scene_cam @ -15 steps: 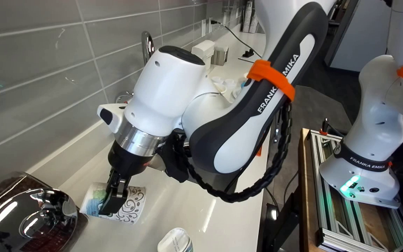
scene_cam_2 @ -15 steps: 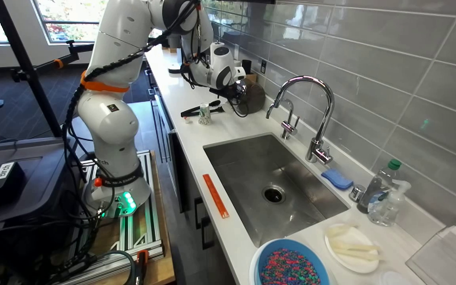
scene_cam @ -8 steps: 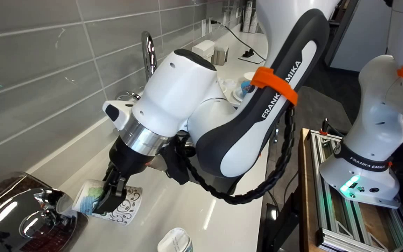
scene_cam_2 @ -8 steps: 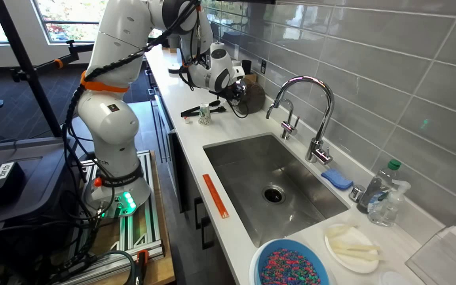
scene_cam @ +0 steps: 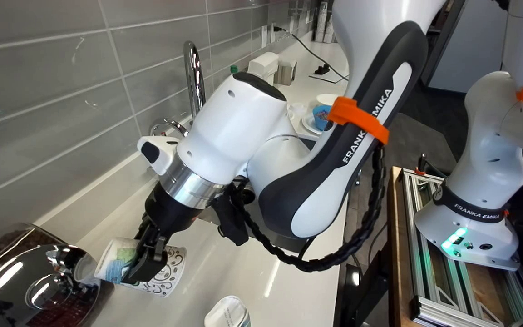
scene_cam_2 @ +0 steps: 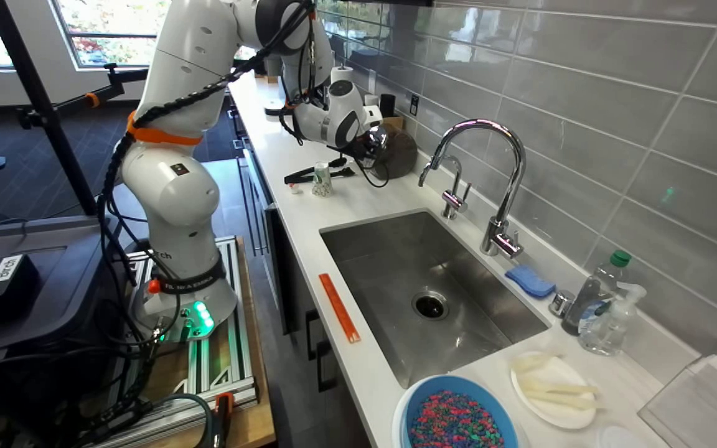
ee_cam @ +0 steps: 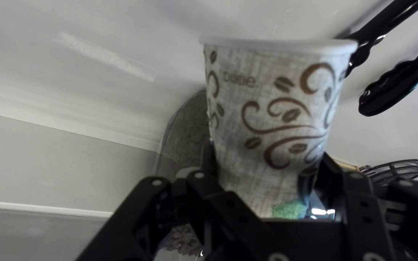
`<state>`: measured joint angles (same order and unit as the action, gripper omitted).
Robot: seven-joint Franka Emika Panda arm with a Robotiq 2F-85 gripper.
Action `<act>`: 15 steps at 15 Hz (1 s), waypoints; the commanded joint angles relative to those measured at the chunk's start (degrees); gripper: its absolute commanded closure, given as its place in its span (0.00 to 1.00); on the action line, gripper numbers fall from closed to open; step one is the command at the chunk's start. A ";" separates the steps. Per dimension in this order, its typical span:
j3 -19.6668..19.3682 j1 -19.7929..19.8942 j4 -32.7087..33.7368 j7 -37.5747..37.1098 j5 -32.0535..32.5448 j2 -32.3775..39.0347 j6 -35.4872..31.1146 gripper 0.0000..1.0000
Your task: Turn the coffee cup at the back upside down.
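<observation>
The coffee cup [scene_cam: 170, 272] lies over on its side, white with brown swirls near its wide rim and blue-green print by its narrow base. Its rim end points right and slightly down in that exterior view. My gripper [ee_cam: 265, 163] is closed around the cup's lower half, a finger on each side, with the rim away from the palm in the wrist view. Whether the cup touches the counter, I cannot tell. In an exterior view the arm and gripper [scene_cam_2: 358, 152] hide the cup. A similar paper cup [scene_cam_2: 322, 180] stands with its base upward, nearer the counter's front.
A glass jar with a shiny chrome lid [scene_cam: 39, 286] is close to the held cup's base end. Black tongs [scene_cam_2: 318, 171] lie behind the standing cup. The tiled wall [scene_cam: 61, 113] runs along the counter's back, and the sink [scene_cam_2: 383, 274] with its tall faucet [scene_cam_2: 517, 168] is farther along.
The wrist has shifted slightly right and down in an exterior view. The cup has moved a little left with the gripper, its rim end dipping somewhat lower. The standing cup has stayed put.
</observation>
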<state>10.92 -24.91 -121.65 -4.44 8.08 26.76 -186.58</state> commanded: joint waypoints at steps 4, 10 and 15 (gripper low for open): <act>-1.55 -1.74 -0.30 -0.70 -0.49 0.96 -2.03 0.00; -0.16 -0.93 0.43 -0.40 -0.33 2.66 -1.98 0.00; 3.36 1.11 1.46 2.93 -0.90 3.14 4.26 0.00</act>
<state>12.44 -24.76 -121.44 -3.62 8.07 29.07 -186.09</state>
